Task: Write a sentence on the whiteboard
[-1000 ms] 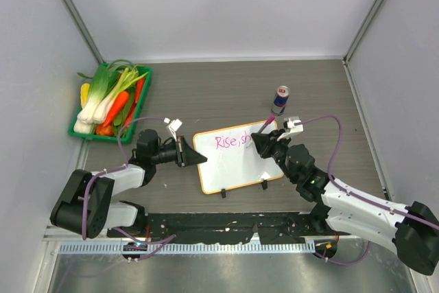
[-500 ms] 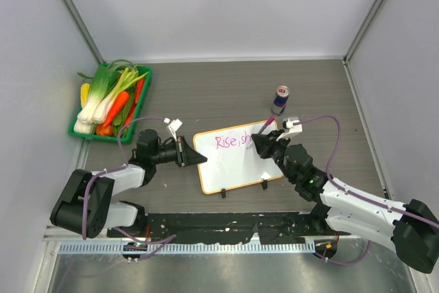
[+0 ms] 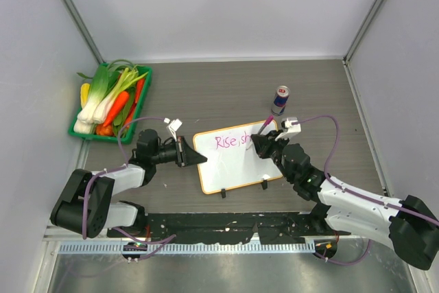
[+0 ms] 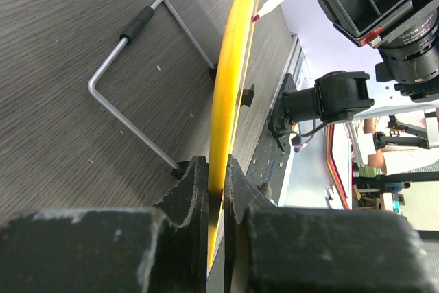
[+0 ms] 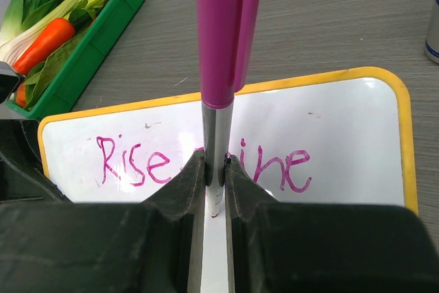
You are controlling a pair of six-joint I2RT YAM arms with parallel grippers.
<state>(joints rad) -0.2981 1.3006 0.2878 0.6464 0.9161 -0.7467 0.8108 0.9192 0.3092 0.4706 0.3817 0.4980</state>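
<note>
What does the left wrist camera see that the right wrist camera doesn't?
Only the left wrist view: the left end effector pinching the whiteboard seen edge-on, and a bent wire stand beside it. Only the right wrist view: the pink writing, the green tray of vegetables, and the right end effector gripping the purple marker. Both show the whiteboard's yellow frame and part of the marker.
</note>
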